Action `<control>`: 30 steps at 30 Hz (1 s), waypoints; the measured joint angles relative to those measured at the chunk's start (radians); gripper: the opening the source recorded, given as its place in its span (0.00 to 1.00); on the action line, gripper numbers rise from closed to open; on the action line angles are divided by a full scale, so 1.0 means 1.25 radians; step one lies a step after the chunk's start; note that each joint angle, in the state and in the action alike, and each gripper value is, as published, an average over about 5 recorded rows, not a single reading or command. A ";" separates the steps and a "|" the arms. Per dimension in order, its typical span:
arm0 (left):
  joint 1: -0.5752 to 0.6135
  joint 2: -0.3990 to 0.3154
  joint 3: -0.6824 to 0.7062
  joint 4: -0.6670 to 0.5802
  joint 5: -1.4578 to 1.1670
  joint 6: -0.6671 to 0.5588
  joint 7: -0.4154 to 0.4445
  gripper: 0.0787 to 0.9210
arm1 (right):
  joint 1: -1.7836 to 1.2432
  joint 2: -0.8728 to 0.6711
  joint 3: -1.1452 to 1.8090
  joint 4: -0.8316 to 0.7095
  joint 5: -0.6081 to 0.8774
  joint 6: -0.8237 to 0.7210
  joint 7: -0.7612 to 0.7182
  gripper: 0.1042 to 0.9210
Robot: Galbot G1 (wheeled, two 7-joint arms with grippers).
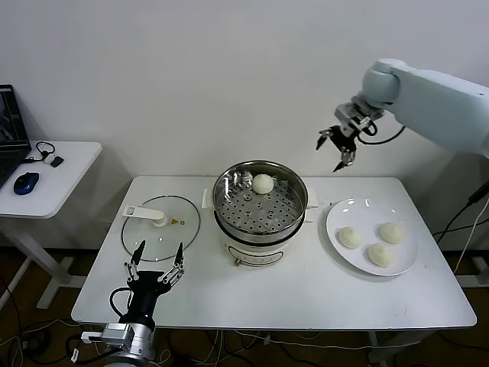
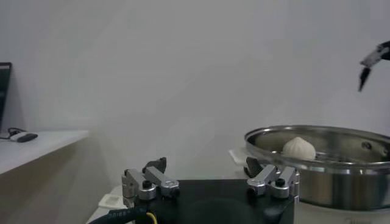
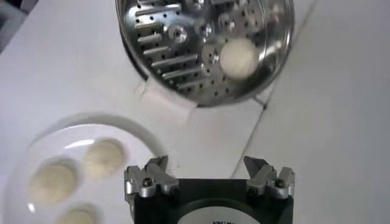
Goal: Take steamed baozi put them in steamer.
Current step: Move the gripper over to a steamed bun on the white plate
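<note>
Head view: right gripper point(image 1: 340, 150), jaws wide and empty, hangs high between the round shiny steel steamer point(image 1: 260, 200), holding one off-white bun point(image 1: 263, 183), and the round white plate point(image 1: 339, 212) near-right, bearing three off-white buns point(image 1: 374, 244). Left gripper point(image 1: 157, 265) waits open, near-left. Right wrist view: plate buns point(image 3: 102, 156) lie nearest.

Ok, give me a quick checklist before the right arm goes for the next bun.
1. Right pincer open and empty: ok.
2. Right pincer raised above the table, between steamer and plate: ok.
3. Buns left on plate: three, none touching: ok.
4. Steamer has room: one bun at the far side, rest of floor bare: ok.
5. Lid off, lying flat to the steamer's left: ok.
6. Left pincer raised at the front edge, away from the plate: ok.
</note>
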 measured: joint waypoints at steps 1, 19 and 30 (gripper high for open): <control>0.000 0.000 0.000 0.000 0.000 0.000 0.000 0.88 | -0.007 -0.011 0.002 0.001 0.000 -0.011 -0.001 0.88; -0.010 -0.002 -0.007 0.001 -0.011 0.005 -0.003 0.88 | -0.194 -0.078 0.090 0.007 -0.093 -0.105 -0.003 0.88; -0.011 -0.003 -0.008 0.007 -0.014 0.005 -0.003 0.88 | -0.287 -0.075 0.146 -0.011 -0.145 -0.115 0.013 0.88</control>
